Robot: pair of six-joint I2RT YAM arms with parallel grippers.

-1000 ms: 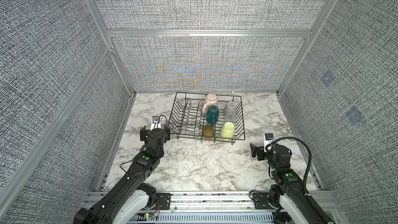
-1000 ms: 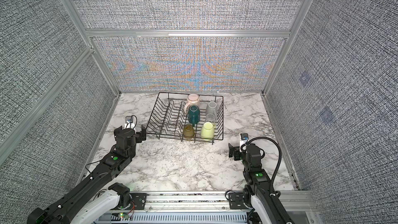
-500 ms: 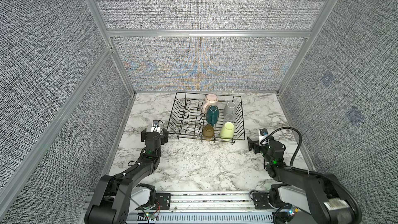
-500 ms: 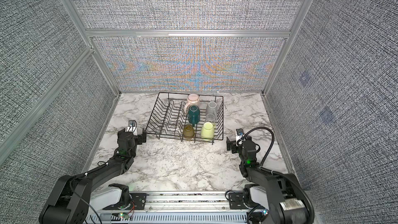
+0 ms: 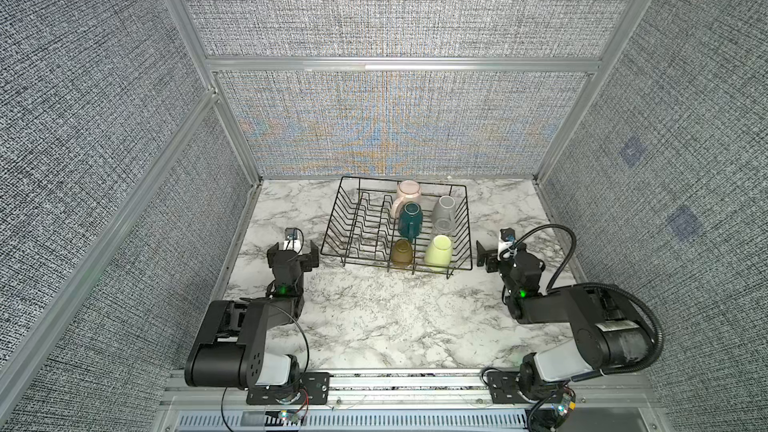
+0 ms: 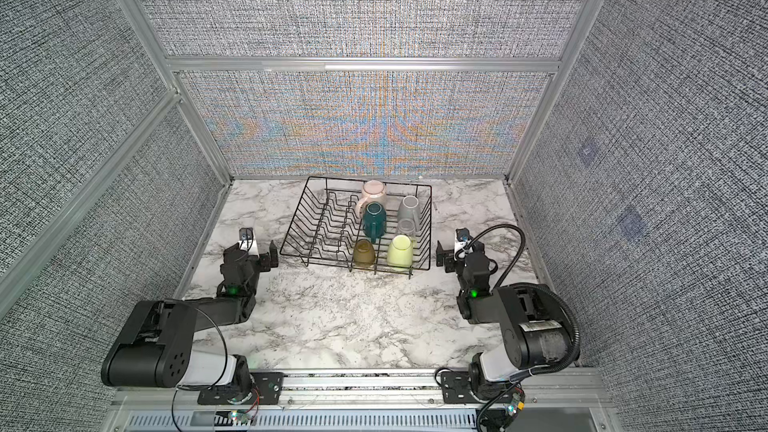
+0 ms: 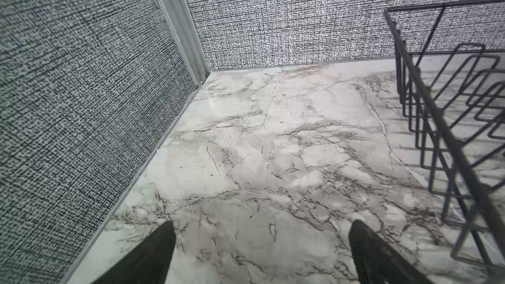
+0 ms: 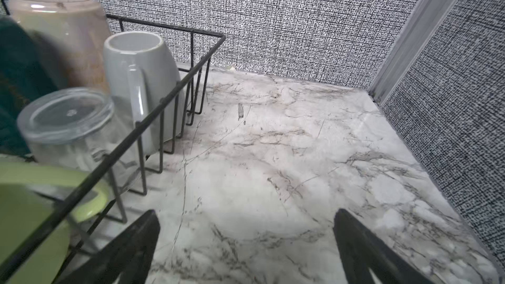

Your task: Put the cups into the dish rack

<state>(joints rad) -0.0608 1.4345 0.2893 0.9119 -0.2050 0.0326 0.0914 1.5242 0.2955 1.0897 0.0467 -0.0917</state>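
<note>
The black wire dish rack (image 5: 337,218) (image 6: 300,218) stands at the back of the marble table in both top views. Upside down in its right half are several cups: a pink mug (image 5: 409,191), a teal mug (image 5: 410,218), a grey mug (image 5: 445,206), a clear glass (image 5: 444,225), an amber glass (image 5: 402,252) and a yellow-green cup (image 5: 439,255). My left gripper (image 5: 293,252) (image 7: 261,224) is open and empty, low by the rack's left front corner. My right gripper (image 5: 500,253) (image 8: 246,212) is open and empty beside the rack's right side.
Grey fabric walls with aluminium posts close in the table on three sides. The left wrist view shows the rack's rim (image 7: 448,130) and its dividers. The right wrist view shows the grey mug (image 8: 147,64), the clear glass (image 8: 68,121) and the yellow-green cup (image 8: 27,214) behind the rack wires.
Both arms have folded up at the elbows. The right gripper has shifted a little farther from the front edge, alongside the rack. Both grippers stayed open and empty.
</note>
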